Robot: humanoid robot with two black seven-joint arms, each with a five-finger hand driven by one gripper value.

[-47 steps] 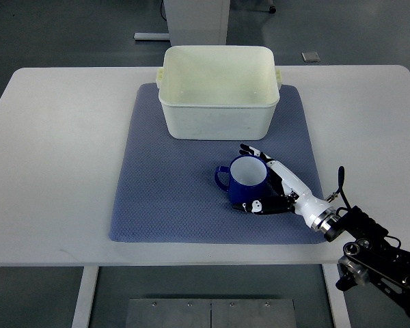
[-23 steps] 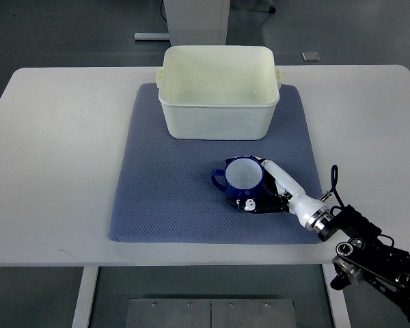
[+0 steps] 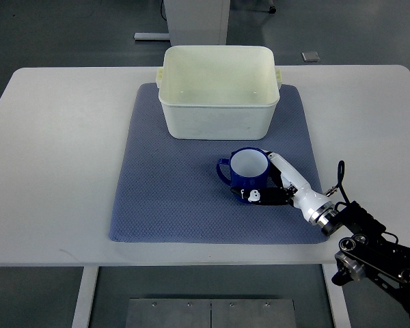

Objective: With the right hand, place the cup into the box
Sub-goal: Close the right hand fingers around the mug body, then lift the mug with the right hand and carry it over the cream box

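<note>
My right hand (image 3: 273, 186) is wrapped around the cup (image 3: 247, 170) — fingers behind its far side, thumb pressed on the near wall — so I am gripping it by the body and not by the handle, which sticks out to the left, away from my palm. The cup stands upright, mouth up, over the mat (image 3: 171, 198), just in front of the box (image 3: 217, 90). I cannot tell whether its base touches the mat or has cleared it. I hold it from the right because my arm comes in from that corner, and this way the box lies straight ahead of my wrist, with nothing between.

The box sits at the far edge of the mat, open-topped and empty as far as I can see; its near wall is what I judge the cup must rise over next, so the grip needs to stay firm while it tilts as little as possible.

Counting: one cup, one box, one mat, one table (image 3: 61, 171) — and one hand in view; my left does not show.
</note>
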